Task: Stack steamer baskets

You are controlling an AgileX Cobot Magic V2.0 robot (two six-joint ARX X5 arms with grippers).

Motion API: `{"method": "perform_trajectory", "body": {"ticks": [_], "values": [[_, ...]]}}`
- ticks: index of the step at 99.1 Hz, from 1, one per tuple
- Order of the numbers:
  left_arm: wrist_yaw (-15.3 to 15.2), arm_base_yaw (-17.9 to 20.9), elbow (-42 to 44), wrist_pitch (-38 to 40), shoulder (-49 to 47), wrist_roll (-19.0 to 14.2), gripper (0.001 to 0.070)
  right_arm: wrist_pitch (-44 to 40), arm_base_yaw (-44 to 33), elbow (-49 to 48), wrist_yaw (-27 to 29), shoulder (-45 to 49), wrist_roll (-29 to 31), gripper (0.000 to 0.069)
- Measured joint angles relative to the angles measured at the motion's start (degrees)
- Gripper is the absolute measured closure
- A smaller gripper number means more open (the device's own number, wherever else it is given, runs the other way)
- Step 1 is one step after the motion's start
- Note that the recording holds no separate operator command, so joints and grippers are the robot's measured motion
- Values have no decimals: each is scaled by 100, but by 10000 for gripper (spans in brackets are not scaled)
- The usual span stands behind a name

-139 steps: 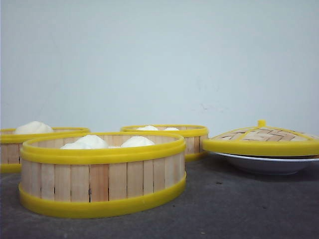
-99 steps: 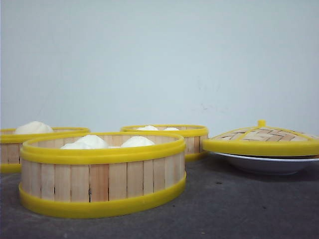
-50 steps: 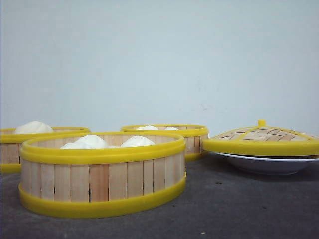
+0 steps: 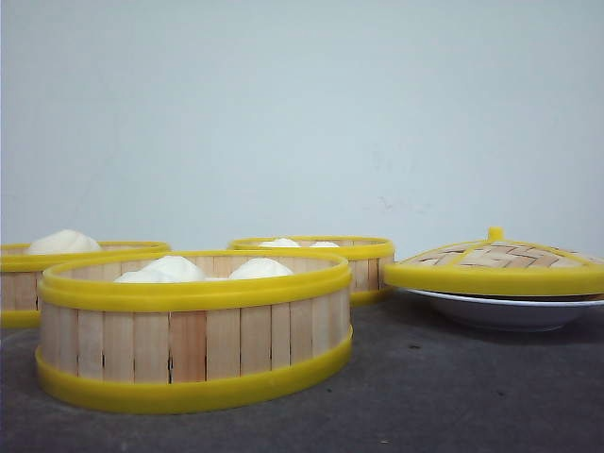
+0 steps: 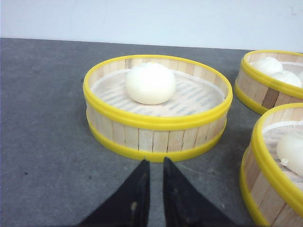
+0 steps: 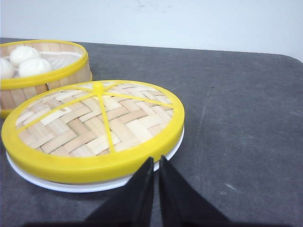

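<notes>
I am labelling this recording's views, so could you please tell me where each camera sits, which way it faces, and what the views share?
Front view: low over the table, facing forward at three steamer baskets and the lid on the white dish; no robot parts show.
Left wrist view: on the left arm, looking down at the one-bun basket; the left claw shows, shut.
Right wrist view: on the right arm, looking down at the lid; the right claw shows, shut.
Shared: the lid appears in the front and right wrist views.
</notes>
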Motion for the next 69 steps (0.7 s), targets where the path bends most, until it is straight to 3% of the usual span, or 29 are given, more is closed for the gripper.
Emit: {"method": "perform_trajectory", "body": {"ticks": [56,69], "values": [[0,0,0,0,0,-2,685,0,0,0,-4,0,7,675],[0,0,0,0,0,-2,685,-7,0,0,-83,0,240,675]]}}
